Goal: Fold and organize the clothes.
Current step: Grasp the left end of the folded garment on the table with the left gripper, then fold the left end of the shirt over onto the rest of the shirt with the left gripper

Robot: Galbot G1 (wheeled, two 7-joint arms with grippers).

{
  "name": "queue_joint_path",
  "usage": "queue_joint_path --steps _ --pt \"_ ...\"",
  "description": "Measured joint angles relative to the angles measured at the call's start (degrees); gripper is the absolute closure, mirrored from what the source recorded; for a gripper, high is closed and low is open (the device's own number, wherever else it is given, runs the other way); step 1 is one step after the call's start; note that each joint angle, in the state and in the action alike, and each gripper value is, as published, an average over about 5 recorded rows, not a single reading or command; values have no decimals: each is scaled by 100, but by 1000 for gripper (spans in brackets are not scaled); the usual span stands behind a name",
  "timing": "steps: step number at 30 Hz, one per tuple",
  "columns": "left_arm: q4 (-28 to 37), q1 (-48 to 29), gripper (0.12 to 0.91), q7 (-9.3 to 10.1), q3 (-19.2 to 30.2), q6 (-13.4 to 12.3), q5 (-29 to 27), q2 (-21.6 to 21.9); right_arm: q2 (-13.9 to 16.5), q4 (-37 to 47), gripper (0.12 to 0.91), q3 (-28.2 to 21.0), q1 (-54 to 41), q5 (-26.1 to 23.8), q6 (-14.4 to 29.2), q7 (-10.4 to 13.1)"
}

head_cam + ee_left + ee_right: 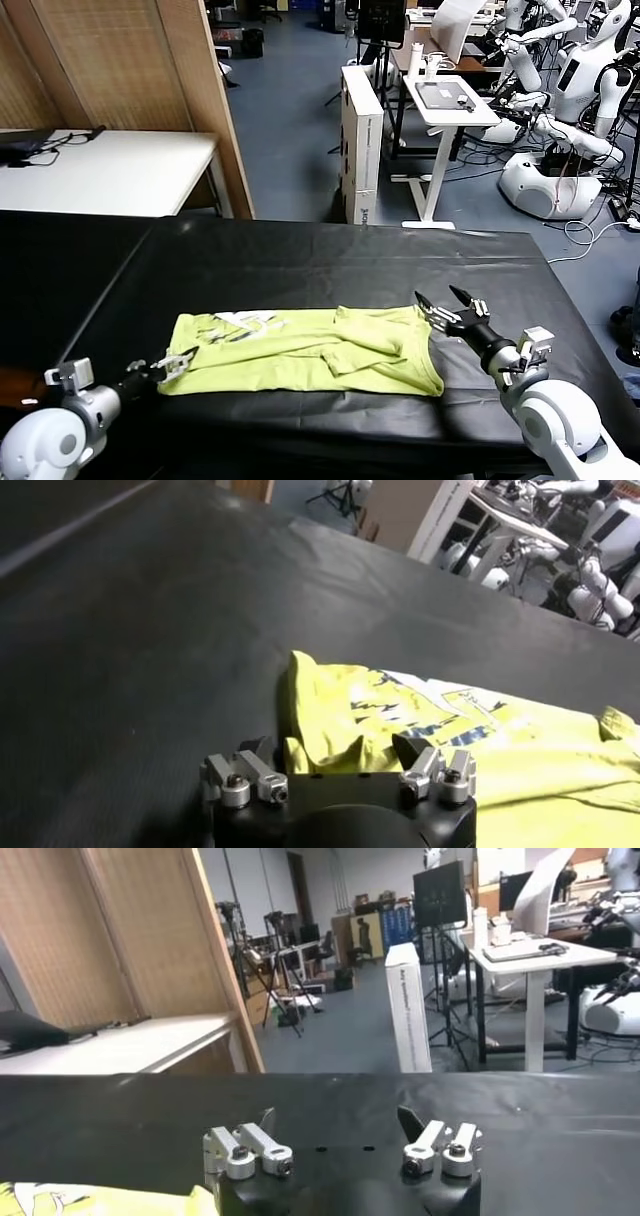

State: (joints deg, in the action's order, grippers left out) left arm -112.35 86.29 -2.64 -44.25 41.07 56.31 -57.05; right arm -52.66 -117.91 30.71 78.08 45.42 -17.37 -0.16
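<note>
The lime yellow-green T-shirt (310, 350) lies flat on the black table (330, 265), folded into a long band with its white print (245, 322) near the left end. My left gripper (182, 362) is low at the shirt's front left corner. In the left wrist view it (335, 748) is open, with the shirt's edge (330, 725) bunched between the jaws. My right gripper (447, 302) is open just off the shirt's right end, above the cloth. In the right wrist view it (337, 1120) is empty, and a corner of the shirt (100, 1200) shows.
A wooden partition (150, 60) and a white table (100, 170) stand behind on the left. A tall cardboard box (362, 140), a white standing desk (450, 100) and other robots (570, 100) are behind on the right. Bare black tabletop surrounds the shirt.
</note>
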Motion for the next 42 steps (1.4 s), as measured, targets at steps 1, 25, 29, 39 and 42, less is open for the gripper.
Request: queue_joint_path --steps 1,25,29,39,42 --pt "2 -3 196 2 2 5 12 0 0 -3 118 2 4 -2 1 -1" --pt "-204 131 843 81 -376 -9 -379 436 -122 29 118 -86 -19 -121 69 -3" --pt "-197 360 843 7 -835 -79 -328 816 -184 76 118 -113 -33 -125 87 8" --pt "-720 624 843 422 -1323 60 -125 854 -283 20 118 -110 75 -272 118 37" --pt "-994 475 843 620 -1028 115 -115 592 -292 -17 118 -34 162 -357 137 33"
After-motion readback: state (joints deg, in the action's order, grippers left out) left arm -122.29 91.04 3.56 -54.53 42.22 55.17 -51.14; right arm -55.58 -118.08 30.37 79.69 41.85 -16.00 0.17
